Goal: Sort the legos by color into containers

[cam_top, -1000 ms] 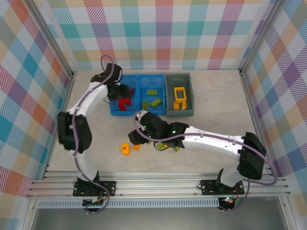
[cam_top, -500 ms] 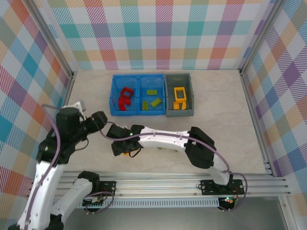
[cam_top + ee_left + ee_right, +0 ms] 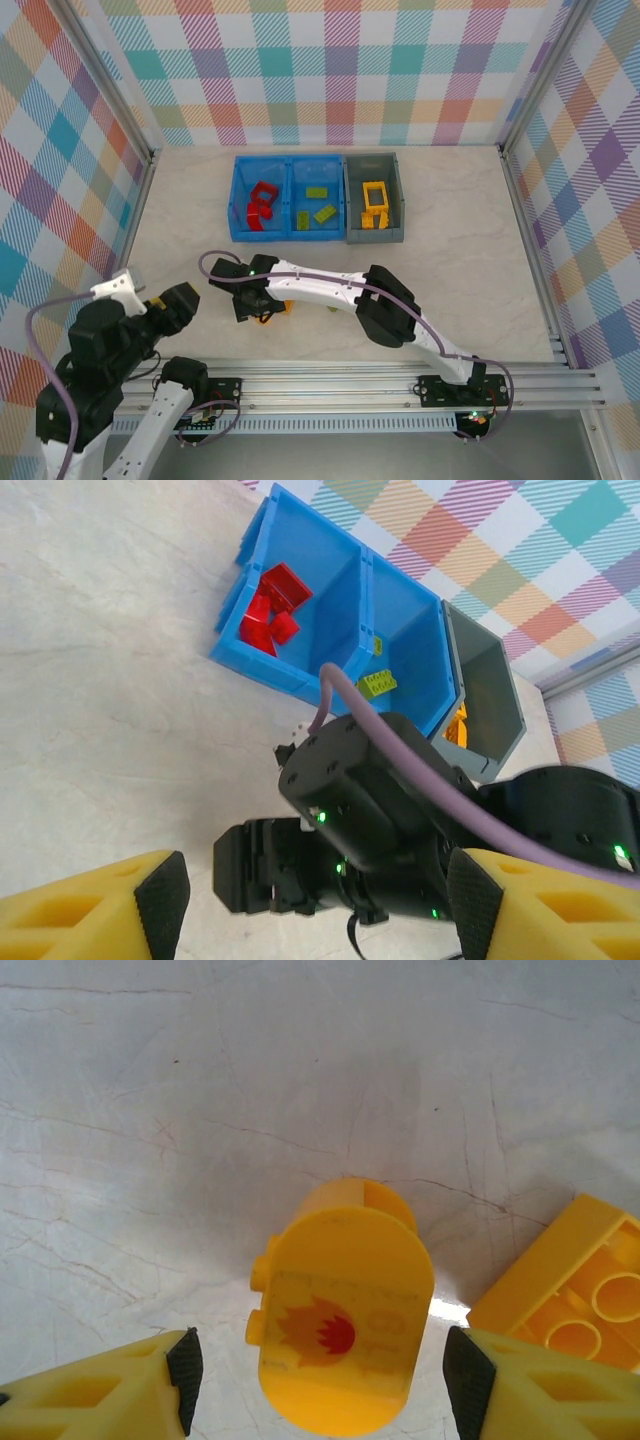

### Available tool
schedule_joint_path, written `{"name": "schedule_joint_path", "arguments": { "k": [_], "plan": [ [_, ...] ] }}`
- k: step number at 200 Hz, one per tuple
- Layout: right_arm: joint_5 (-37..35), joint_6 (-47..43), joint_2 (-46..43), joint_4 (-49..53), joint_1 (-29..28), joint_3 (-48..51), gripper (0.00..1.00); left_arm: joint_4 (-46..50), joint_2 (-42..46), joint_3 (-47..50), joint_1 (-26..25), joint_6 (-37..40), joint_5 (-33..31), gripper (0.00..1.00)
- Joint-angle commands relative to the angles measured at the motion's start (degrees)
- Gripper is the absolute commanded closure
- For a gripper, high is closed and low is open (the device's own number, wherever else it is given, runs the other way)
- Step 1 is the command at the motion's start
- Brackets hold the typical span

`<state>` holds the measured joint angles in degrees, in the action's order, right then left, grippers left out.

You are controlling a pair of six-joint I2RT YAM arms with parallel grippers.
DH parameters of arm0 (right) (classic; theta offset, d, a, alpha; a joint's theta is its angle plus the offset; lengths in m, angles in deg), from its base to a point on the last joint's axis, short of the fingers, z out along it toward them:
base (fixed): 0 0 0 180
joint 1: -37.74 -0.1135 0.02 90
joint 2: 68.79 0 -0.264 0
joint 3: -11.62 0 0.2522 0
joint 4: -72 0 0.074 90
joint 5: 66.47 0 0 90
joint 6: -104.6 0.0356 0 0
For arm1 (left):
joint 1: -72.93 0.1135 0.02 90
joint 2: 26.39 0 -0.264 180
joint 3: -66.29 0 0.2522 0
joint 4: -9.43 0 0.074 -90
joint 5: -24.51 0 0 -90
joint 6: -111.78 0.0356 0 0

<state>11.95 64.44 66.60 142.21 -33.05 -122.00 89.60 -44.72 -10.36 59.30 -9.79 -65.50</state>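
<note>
The top camera hangs above and behind my bases (image 3: 445, 388), looking steeply down on the whole table (image 3: 460, 250), with the blue bin (image 3: 287, 197) in the far half. My left wrist camera sits high on the near side of that bin, facing it across the marble at middle range, my right arm (image 3: 370, 800) in between. Both views share the bin and that arm. My right wrist camera looks straight down, very close, at a round yellow piece (image 3: 345, 1305) on the near side of the bin.
</note>
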Motion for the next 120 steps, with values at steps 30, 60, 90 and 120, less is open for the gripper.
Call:
{"name": "schedule_joint_path", "arguments": {
  "k": [30, 60, 90, 120],
  "plan": [
    [-0.64, 1.42, 4.42, 4.44, 0.74, -5.23, 0.36, 9.32, 7.47, -0.40, -0.26, -5.17, 2.51, 0.34],
    [-0.21, 1.31, 5.77, 3.91, 0.73, -6.39, 0.40, 16.23, 9.61, -0.40, -0.25, -8.20, 5.47, 0.35],
    [-0.38, 1.48, 6.99, 4.39, 0.79, -7.59, 0.46, 23.40, 11.76, -0.12, -0.25, -11.00, 7.61, 0.36],
    [-0.20, 1.40, 6.71, 4.07, 0.73, -7.50, 0.53, 23.83, 13.81, 0.86, -0.26, -12.45, 7.71, 0.36]
  ]
}}
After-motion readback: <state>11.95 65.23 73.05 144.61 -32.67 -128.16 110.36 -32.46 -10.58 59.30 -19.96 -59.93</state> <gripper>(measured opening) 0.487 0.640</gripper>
